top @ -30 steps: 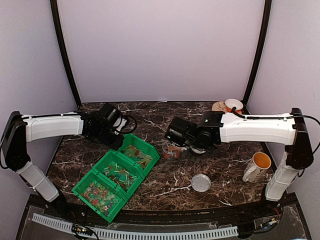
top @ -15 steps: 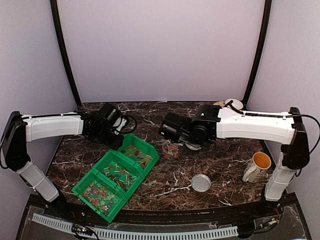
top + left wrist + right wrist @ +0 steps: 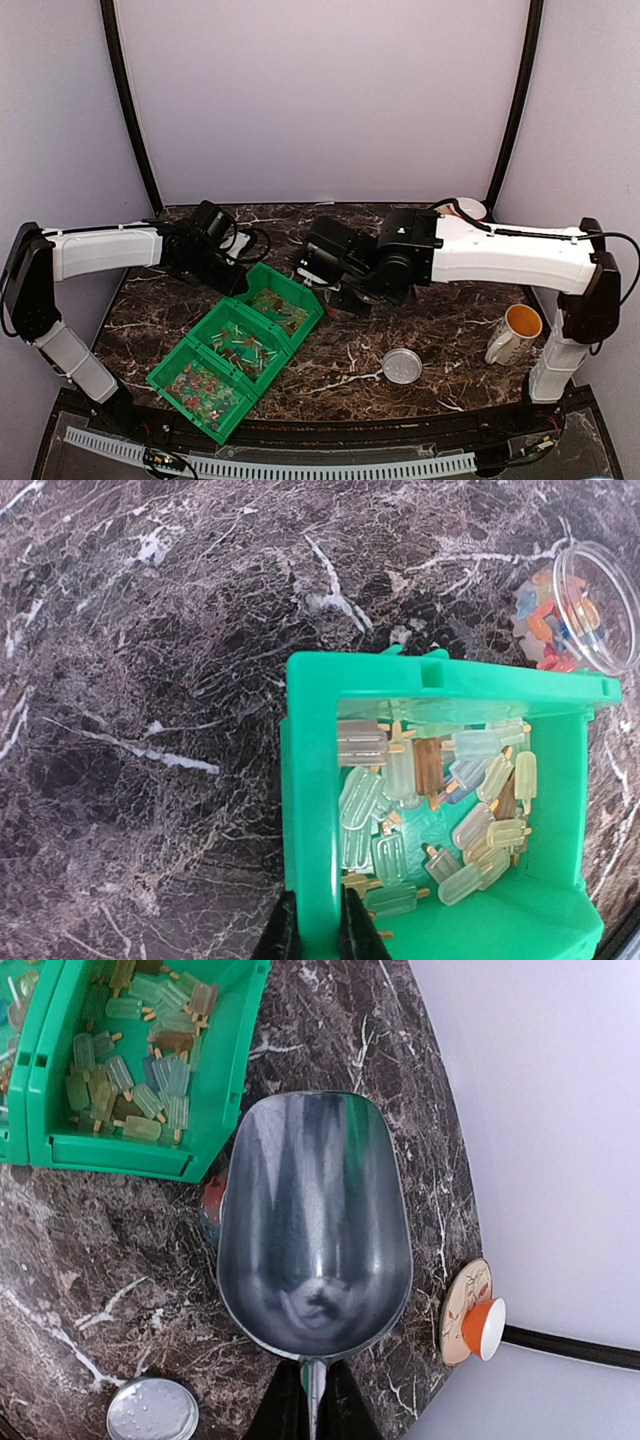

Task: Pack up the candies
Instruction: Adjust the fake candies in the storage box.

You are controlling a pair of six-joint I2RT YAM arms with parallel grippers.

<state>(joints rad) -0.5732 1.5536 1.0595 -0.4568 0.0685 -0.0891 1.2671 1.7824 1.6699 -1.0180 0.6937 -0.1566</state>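
Clearly from left wrist, jar holding candies

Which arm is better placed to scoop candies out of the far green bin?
Right: the right gripper holds the empty metal scoop beside the green bin; the left gripper is clamped on its wall.

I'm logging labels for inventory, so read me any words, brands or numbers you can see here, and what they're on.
None readable in any view.
The green bins, metal scoop, mug and jar lid show no lettering.
The round beige disc shows a faint pattern, too small to tell whether it holds words.
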